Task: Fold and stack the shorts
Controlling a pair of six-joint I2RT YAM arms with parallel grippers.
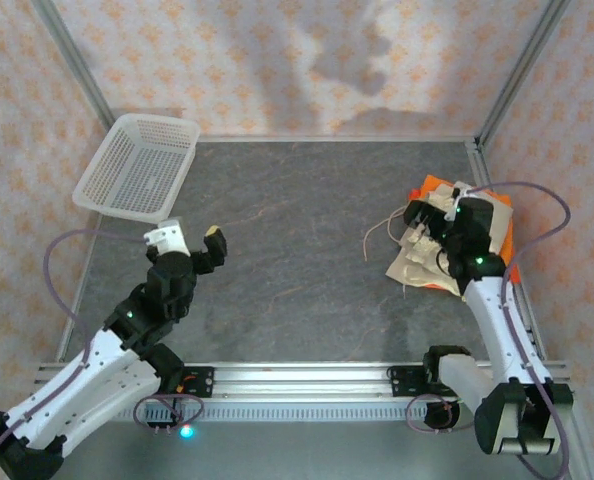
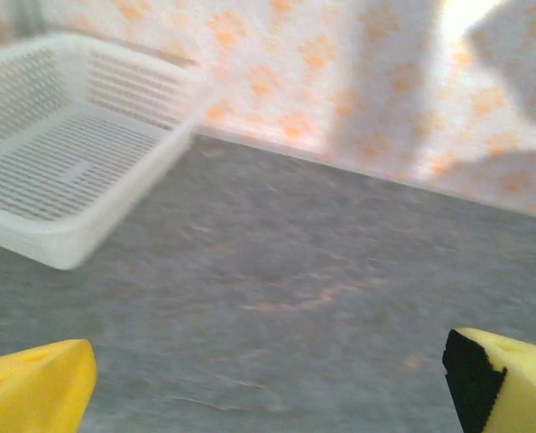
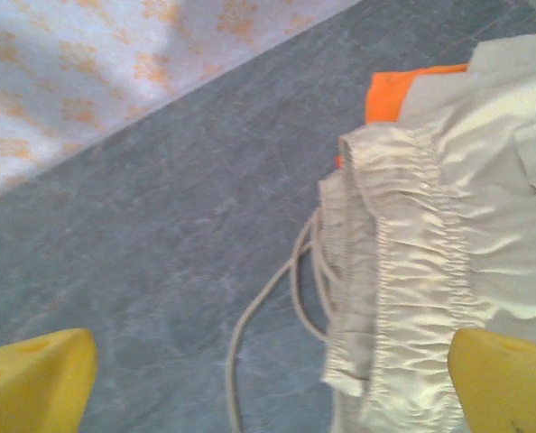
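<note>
Shows bare perforated plastic inside the white mesh basket (image 1: pixel 137 168) (image 2: pixel 69 162). Places the left gripper (image 1: pixel 190 238) (image 2: pixel 268 379) just beside that basket, fingers (image 2: pixel 33 388) spread. Well right of the basket, finds crumpled cream shorts (image 1: pixel 417 262) (image 3: pixel 448 225), gathered waistband (image 3: pixel 403 253) and loose drawstring (image 3: pixel 268 307), atop orange shorts (image 1: pixel 435 185) (image 3: pixel 394 95), under the spread fingers (image 3: pixel 33 379) of the right gripper (image 1: pixel 429 228) (image 3: pixel 268 379).

a broad stretch of bare table (image 1: pixel 297 210) is left open to the right of the white mesh basket (image 1: pixel 137 168), seen at the far left corner. far to the basket's right, passage is blocked by cream shorts (image 1: pixel 417 262) heaped on orange shorts (image 1: pixel 435 184), with the right arm (image 1: pixel 497 310) stretched over them. a loose drawstring (image 3: pixel 233 379) is trailed from the heap toward the basket. just in front of the basket, room is taken by the left gripper (image 1: pixel 190 240).
</note>
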